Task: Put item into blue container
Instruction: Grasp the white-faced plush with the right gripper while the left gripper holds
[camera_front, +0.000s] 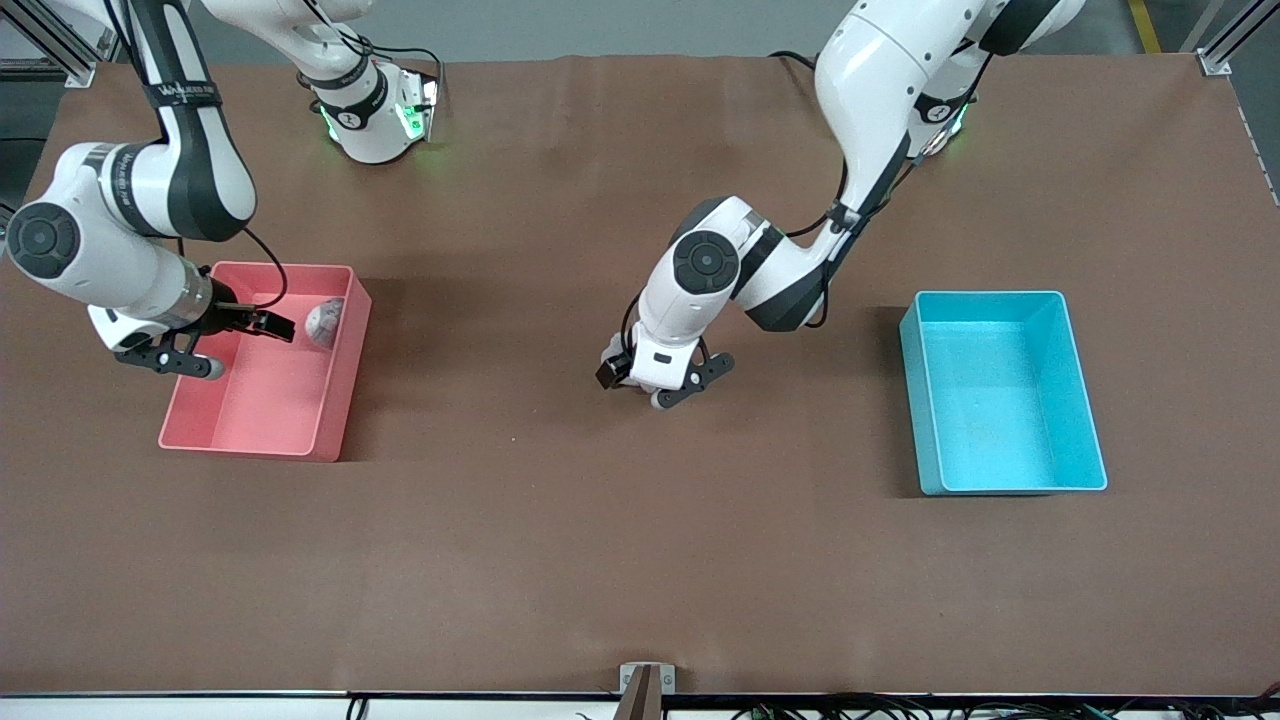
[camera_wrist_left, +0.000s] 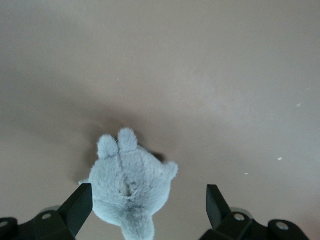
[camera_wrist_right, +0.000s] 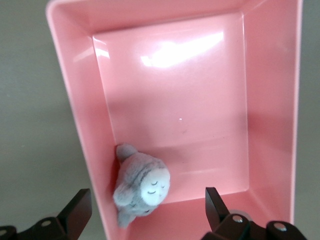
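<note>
Grey plush toy (camera_wrist_left: 129, 187) sits off-centre between the released left gripper (camera_wrist_left: 149, 207); we advise centring, then clenching. Right gripper (camera_wrist_right: 145, 207), released, moves over the pink plastic bin (camera_wrist_right: 75, 90).

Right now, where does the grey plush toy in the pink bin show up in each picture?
Front view: plush toy inside the pink bin, against a side wall.
Right wrist view: same toy against the bin's wall.
Left wrist view: absent; another plush lies on the table.
Shared landmark: the pink bin.
</note>
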